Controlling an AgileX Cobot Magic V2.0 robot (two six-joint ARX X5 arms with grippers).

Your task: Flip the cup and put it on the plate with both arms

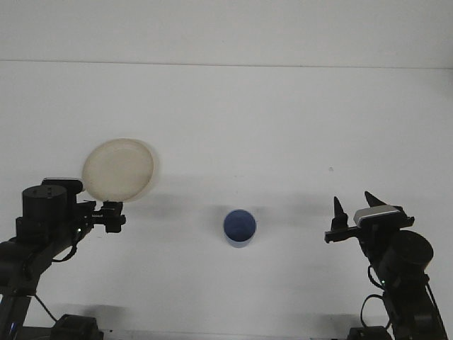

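A blue cup [240, 227] stands on the white table near the middle front, with its round top face toward the camera. A cream plate [118, 170] lies flat at the left. My left gripper [113, 215] is just below the plate's front edge and well to the left of the cup; its fingers are wide apart with nothing between them. My right gripper [352, 207] is at the right, well clear of the cup, its two dark fingertips [337, 207] spread apart and empty.
The white table [283, 127] stretches back to a pale wall. A small dark speck [330, 168] marks the surface at the right. Both arm bases sit at the front corners.
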